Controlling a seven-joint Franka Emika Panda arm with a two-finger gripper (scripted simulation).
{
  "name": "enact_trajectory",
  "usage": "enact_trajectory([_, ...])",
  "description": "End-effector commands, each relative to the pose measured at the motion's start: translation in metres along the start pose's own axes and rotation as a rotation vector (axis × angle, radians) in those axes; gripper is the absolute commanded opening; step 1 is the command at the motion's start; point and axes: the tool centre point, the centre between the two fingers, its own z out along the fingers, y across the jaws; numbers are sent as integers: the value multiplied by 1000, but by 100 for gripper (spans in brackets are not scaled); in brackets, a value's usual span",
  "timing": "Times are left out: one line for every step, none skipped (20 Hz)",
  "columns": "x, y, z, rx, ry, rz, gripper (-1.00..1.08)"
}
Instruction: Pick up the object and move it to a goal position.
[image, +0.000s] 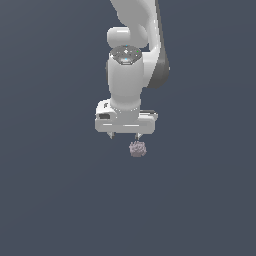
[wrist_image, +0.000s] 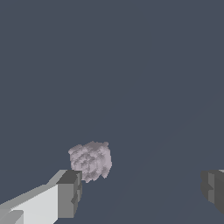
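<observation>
The object is a small knobbly greyish-mauve lump lying on the dark flat surface. My white gripper hangs just above it, pointing down, with the lump below the fingertip on the exterior view's right. In the wrist view the object lies close beside one grey fingertip, while the other fingertip stands far across the picture. The jaws are wide apart and nothing sits between them; the gripper is open. The object is off-centre, not in the gap between the fingers.
A plain dark blue-grey surface fills both views. The white arm rises above the gripper.
</observation>
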Motion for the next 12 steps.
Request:
enact_trajectory([0, 0, 0, 0, 0, 0, 100])
enact_trajectory([0, 0, 0, -1, 0, -1, 100])
enact_trajectory([1, 0, -1, -2, 1, -2, 100])
enact_trajectory([1, 0, -2, -4, 3, -5, 100])
enact_trajectory([2, 0, -4, -7, 5, -8, 100])
enact_trajectory([3, 0, -6, -11, 8, -13, 100])
enact_trajectory([5, 0, -9, -15, 11, -20, 100])
enact_trajectory([6, 1, -11, -20, 14, -26, 100])
enact_trajectory([7, 1, -13, -23, 16, -32, 100])
enact_trajectory([8, 1, -15, -26, 18, -36, 100])
enact_trajectory([9, 1, -16, -27, 19, -40, 100])
enact_trajectory([9, 1, -16, -28, 20, -43, 100])
